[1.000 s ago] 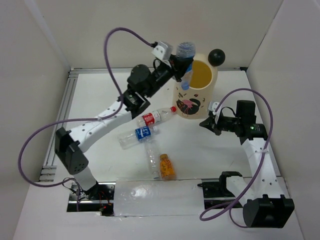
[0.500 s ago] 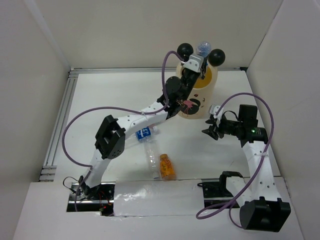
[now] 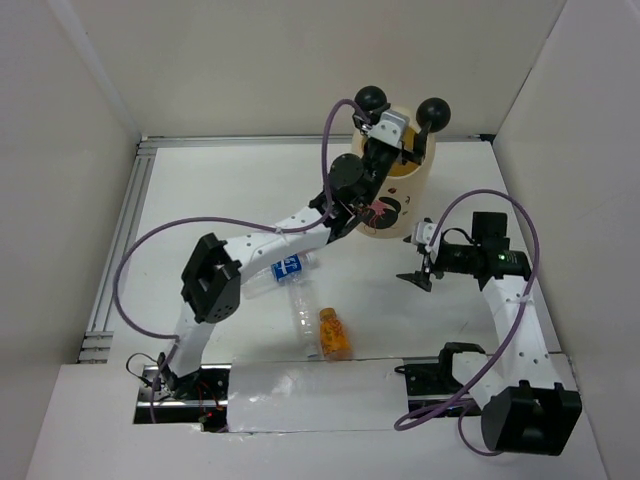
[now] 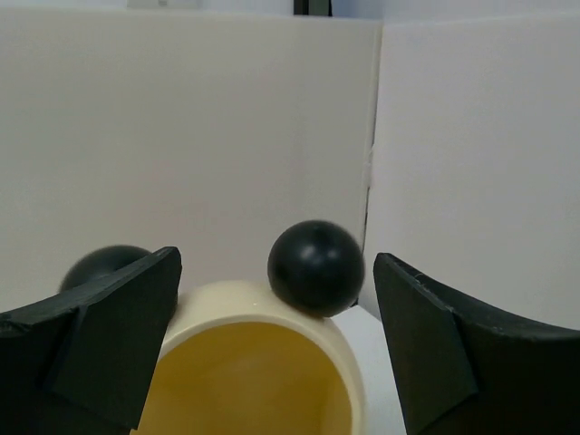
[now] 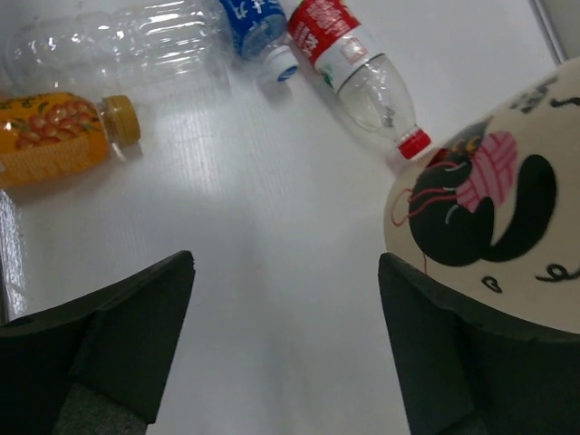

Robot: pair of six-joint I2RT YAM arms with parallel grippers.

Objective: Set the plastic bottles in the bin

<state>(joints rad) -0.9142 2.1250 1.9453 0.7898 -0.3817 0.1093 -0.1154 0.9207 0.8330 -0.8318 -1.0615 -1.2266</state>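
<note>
- Left end effector (image 4: 276, 281): fingers wide apart, nothing between them, poised over the mouth of the bin (image 3: 412, 215). The part of the yellow inside that shows holds no bottle.
- Right end effector (image 5: 285, 263): fingers also spread and empty, hovering above the table (image 3: 200, 200) just beside the bin.
- Four bottles lie on the table: red-label bottle (image 5: 349, 54), blue-label bottle (image 5: 249, 18), unlabelled clear bottle (image 3: 303, 315), orange bottle (image 3: 335, 335).
- Risk: the left arm reaches between the black ball ears (image 3: 373, 98). A sideways pull-out could clip an ear and tip the tall bin.
- Risk: the purple cable (image 3: 335, 120) loops close to an ear and may snag on it.
- Risk: the red cap sits just beside the bin's foot. A grab there could shove the bin.
- Risk: the bottles are round and lie on their sides, so an off-centre pinch likely rolls or squirts one away.
- Risk: both arms crowd the bin. If they move together, they could collide.
</note>
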